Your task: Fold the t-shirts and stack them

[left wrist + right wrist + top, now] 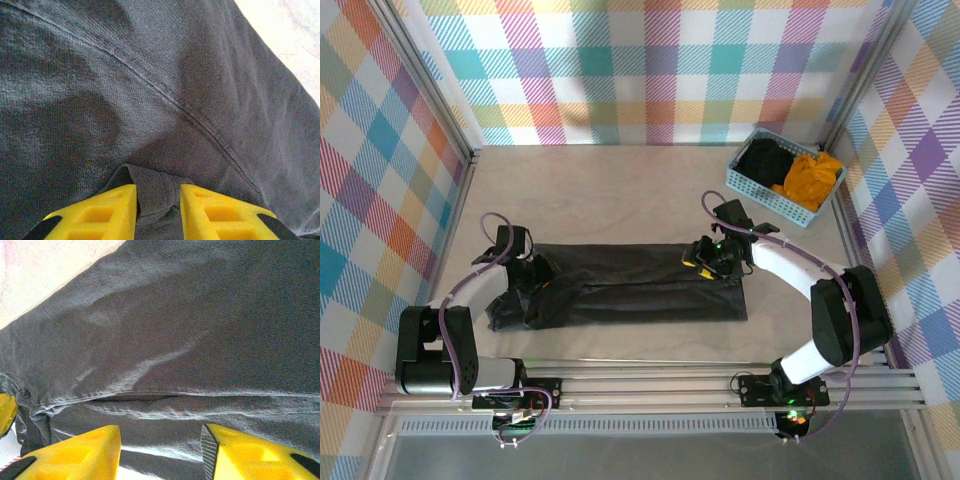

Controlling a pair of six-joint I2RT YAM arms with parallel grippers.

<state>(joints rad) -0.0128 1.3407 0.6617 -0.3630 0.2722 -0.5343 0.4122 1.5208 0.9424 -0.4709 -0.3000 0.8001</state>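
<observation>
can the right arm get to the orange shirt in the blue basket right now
Probably yes. The orange shirt lies on top in the open basket, just beyond the right tool, whose jaws stand apart over the dark shirt. Nothing stands between them.

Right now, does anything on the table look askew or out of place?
Only the charcoal t-shirt: its left end is bunched where the left gripper is closing on a fold; the right end lies flat. Nothing spilled or damaged.
</observation>
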